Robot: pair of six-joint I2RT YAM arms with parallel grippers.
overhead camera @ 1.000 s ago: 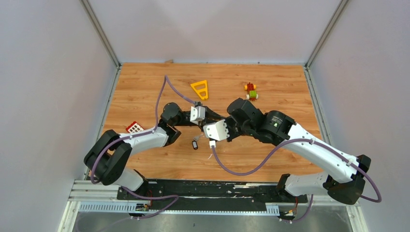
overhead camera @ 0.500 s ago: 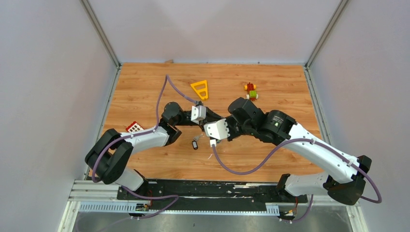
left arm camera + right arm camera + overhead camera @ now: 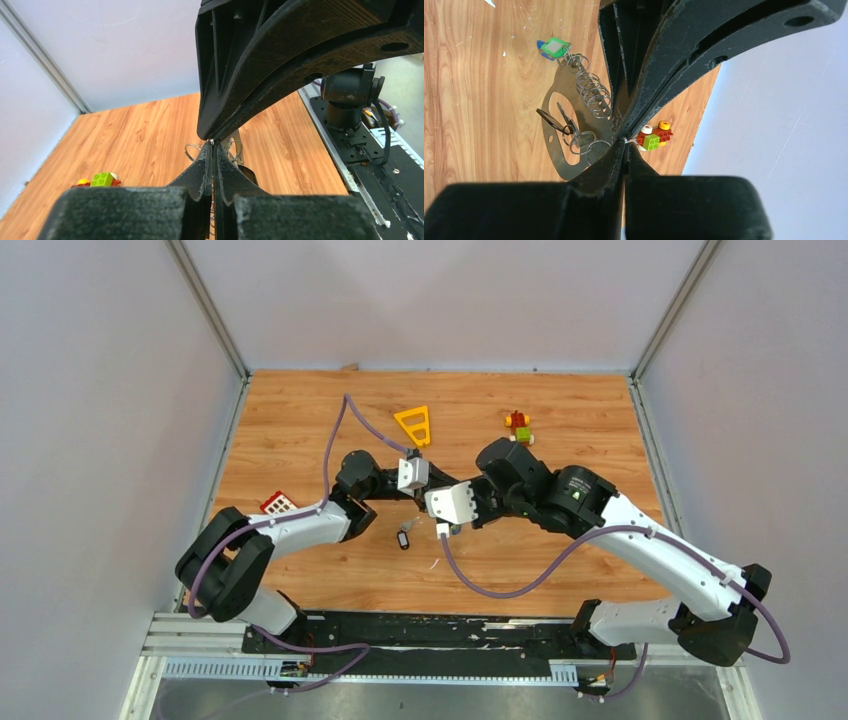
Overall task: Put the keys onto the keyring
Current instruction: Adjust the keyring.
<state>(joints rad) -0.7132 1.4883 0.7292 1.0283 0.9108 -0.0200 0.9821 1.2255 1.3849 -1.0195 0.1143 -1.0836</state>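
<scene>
Here both arms were bent inward, their hands meeting above the middle of the worktop (image 3: 600, 410). The left hand (image 3: 214, 149) had its fingers pressed together with no gap showing, and the right hand (image 3: 625, 144) was likewise closed tight. The two sets of tips touched at one spot, tip against tip. From that spot hung the keyring (image 3: 566, 82), a flat silver-grey loop, but which hand actually pinched it could not be told. A string of small wire rings (image 3: 591, 95) ran along the loop to a green tag (image 3: 555, 47) with a blue tag (image 3: 541, 45) just behind it, and dark keys (image 3: 555, 120) lay across the loop's opening. A separate black-tagged key (image 3: 403, 538) lay flat on the wood, just on the near side of the meeting hands. A yellow triangle frame (image 3: 414, 425) sat beyond them, a red, green and yellow toy block figure (image 3: 518, 428) further right, and a small red-and-white grid piece (image 3: 279, 503) beside the left arm
</scene>
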